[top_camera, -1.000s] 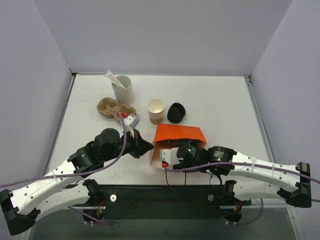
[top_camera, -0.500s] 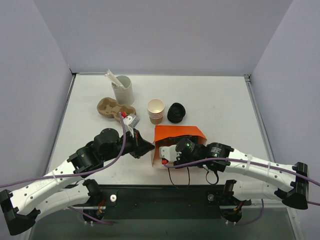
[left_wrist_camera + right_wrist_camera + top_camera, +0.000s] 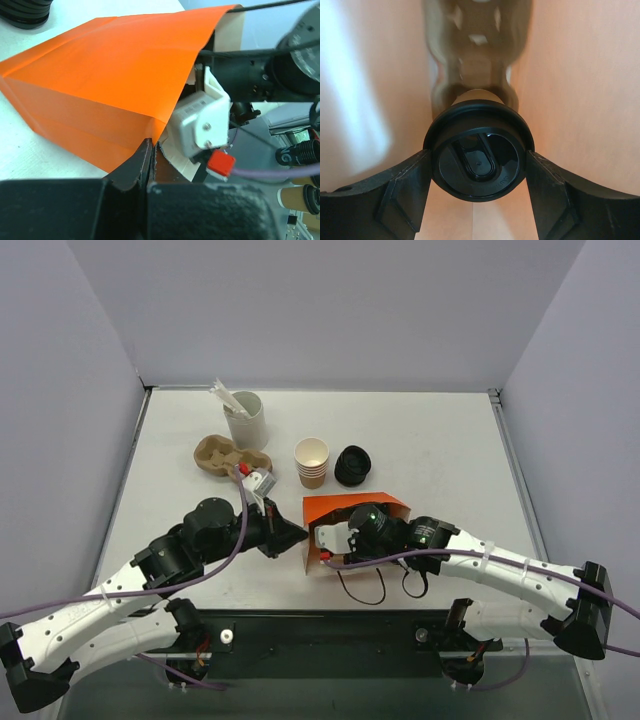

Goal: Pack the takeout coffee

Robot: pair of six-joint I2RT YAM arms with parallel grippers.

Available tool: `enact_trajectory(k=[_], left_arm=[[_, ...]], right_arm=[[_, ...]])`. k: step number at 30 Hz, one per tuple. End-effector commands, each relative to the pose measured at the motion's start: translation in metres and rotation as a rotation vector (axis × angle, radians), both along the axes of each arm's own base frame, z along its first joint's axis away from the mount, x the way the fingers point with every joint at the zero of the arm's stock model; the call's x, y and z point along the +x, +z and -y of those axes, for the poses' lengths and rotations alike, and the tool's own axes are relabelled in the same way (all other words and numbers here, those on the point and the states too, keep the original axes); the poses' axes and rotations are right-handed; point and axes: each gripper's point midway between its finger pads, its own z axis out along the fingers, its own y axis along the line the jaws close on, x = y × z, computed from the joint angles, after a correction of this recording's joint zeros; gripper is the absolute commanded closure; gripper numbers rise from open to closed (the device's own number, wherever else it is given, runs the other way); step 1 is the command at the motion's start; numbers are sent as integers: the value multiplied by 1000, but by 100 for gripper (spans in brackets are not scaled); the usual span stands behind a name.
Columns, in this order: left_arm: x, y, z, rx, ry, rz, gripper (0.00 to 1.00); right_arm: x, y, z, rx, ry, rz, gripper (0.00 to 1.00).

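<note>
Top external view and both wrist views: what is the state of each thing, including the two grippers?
orange bag: lying on its side, mouth open.
takeout coffee: lid on, inside the orange bag.
right gripper: inside the bag, closed on the takeout coffee at its lid.
left gripper: shut, pinching the bag's mouth edge.
stack of cups: upright, lidless.
cup carrier: empty.

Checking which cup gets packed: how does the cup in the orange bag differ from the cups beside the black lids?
The takeout coffee wears a black lid; the cup stack is lidless. The coffee is one cup gripped by the right tool inside the orange bag; the stack is several nested cups standing free on the table. Both are tan.
</note>
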Motion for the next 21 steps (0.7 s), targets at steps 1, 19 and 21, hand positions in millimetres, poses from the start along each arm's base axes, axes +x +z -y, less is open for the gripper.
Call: enact_trajectory(k=[1,19,21], left_arm=[[0,12,-3,-31,4,43,100],[6,13,1,-42,-46,252,100],[6,10,3,-31,-53,246,100]], right_arm=[[15,5,9,2,-11,14,62],[21,32,-13,30,73,92,63],[24,33,-16,25,77,97,63]])
